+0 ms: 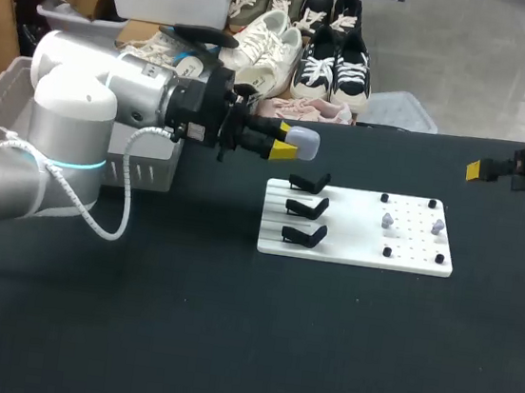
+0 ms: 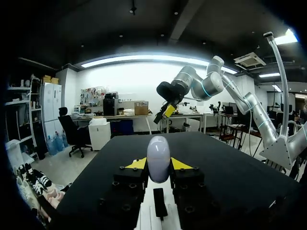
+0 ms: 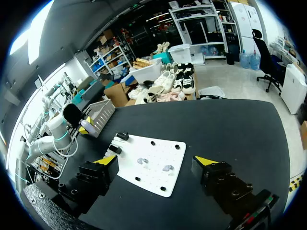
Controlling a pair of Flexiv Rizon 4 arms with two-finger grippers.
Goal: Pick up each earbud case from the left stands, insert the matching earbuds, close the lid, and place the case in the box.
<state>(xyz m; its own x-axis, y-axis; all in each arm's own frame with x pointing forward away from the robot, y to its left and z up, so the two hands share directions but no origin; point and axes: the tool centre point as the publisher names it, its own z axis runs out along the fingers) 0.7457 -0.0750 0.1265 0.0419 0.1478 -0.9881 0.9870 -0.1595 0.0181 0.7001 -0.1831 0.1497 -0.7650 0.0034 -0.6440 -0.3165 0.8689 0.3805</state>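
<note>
Left gripper (image 2: 159, 166) pinches a smooth, pale lilac, egg-shaped case (image 2: 158, 152) jutting beyond its tips; right gripper (image 3: 156, 161) gapes wide

This is a robotics lab, laid out as a manipulation test bench. A wide matte black table (image 1: 225, 345) fills the lower part of the head view. Two silver-and-white jointed robot arms stand over it. The left arm (image 1: 72, 106) enters from the upper left with a white coiled cable (image 1: 120, 200) looped off it. The right arm (image 2: 206, 85) shows in the left wrist view, ahead of that gripper.

Right of centre in the head view lies a white perforated fixture board (image 1: 352, 251) with three black hooked stands (image 1: 306, 207) and small black pegs (image 1: 384, 198). A grey slatted plastic crate (image 1: 151, 171) sits at far left. The yellow-tipped left gripper (image 1: 287, 140) pinches a pale lilac rounded earbud case (image 1: 307, 143).
</note>
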